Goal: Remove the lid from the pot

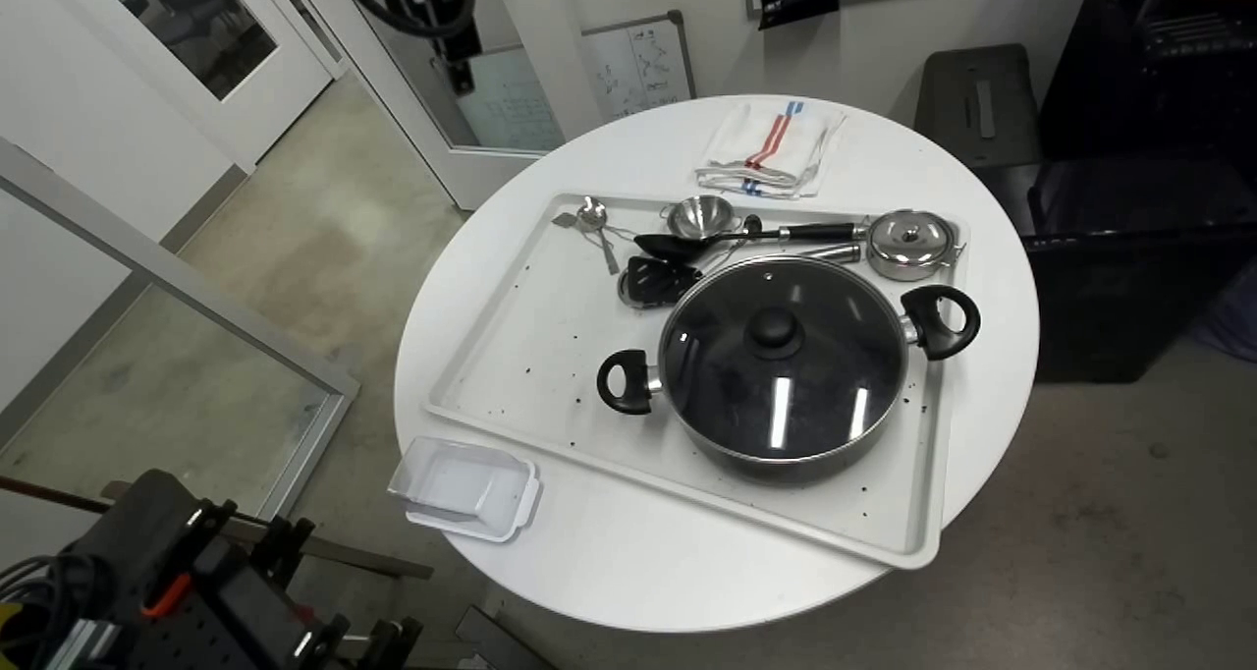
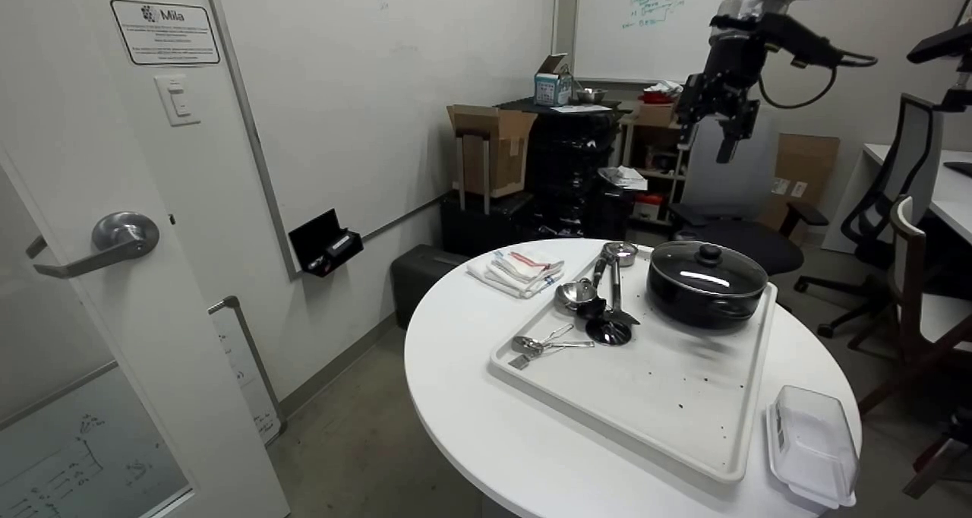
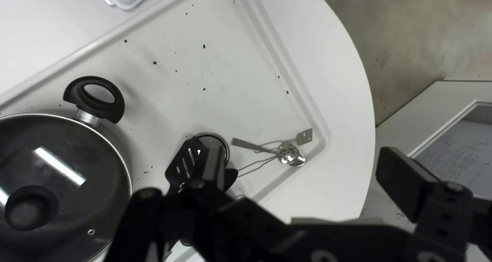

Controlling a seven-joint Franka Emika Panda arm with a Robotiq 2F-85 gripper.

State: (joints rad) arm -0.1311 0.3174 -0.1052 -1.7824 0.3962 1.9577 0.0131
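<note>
Lid (image 3: 71, 191), lower left in wrist view: round, dark see-through glass, metal rim, black knob (image 3: 30, 211); on pot (image 2: 687, 302). Fingers (image 3: 401, 181) wide apart.

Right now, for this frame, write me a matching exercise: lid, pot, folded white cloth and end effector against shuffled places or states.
1. lid
2. pot
3. folded white cloth
4. end effector

A. on the table, outside the tray
B. covering the pot
C. open, up in the air
D. standing on the tray

Pairs: 1-B; 2-D; 3-A; 4-C
</note>
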